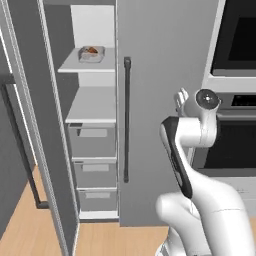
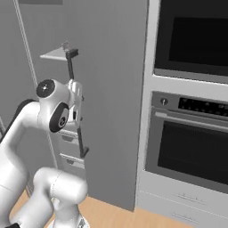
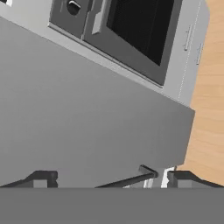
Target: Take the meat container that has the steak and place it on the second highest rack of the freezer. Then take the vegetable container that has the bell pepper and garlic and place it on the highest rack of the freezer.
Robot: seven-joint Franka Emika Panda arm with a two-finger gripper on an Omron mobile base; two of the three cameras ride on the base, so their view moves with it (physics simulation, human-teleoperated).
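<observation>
Pale wood flooring (image 1: 30, 220) runs under a tall dark-grey freezer compartment (image 1: 165, 60) whose left door is swung open, with a black-glass wall oven (image 2: 191, 147) set in the cabinetry to its right. A small clear container with an orange-red lump and a pale lump (image 1: 91, 53) is seen resting on the upper flat white shelf (image 1: 87, 66); the lower white shelf (image 1: 92, 107) and three grey drawers (image 1: 95, 165) sit below it. The white arm is folded upward at the elbow, wrist raised in front of the closed grey door panel just right of its long dark vertical bar handle (image 1: 126, 120), and the two-finger gripper (image 3: 109, 179) is spread fully apart with nothing between its tips.
</observation>
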